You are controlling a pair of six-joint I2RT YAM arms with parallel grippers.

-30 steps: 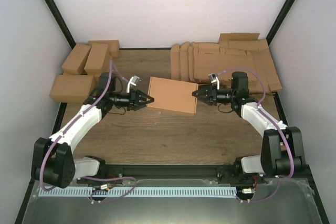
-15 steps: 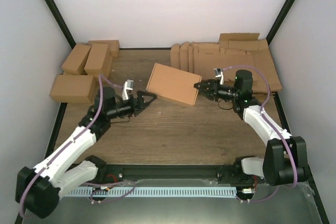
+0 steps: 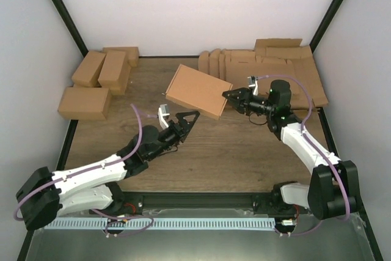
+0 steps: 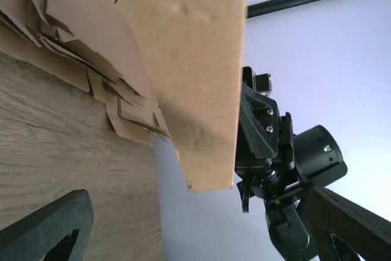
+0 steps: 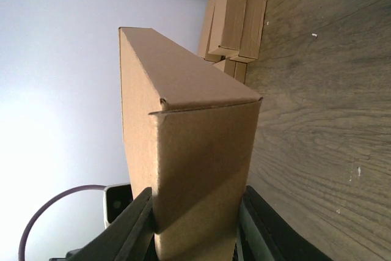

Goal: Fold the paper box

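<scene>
White booth with a wooden table
The table (image 3: 244,151) has a brown wood-grain top. Plain white walls (image 3: 201,10) close it on three sides, black posts (image 3: 61,11) run up the back corners, and the light is soft and even.

Wooden table (image 3: 244,151): brown plank surface with visible grain. Four folded cartons (image 3: 84,102) lie on it beyond and to the left of the left gripper (image 3: 188,118), grouped close together at the far corner. A fanned, overlapping stack of flat cardboard blanks (image 3: 269,68) lies just beyond the right gripper (image 3: 228,97).
</scene>
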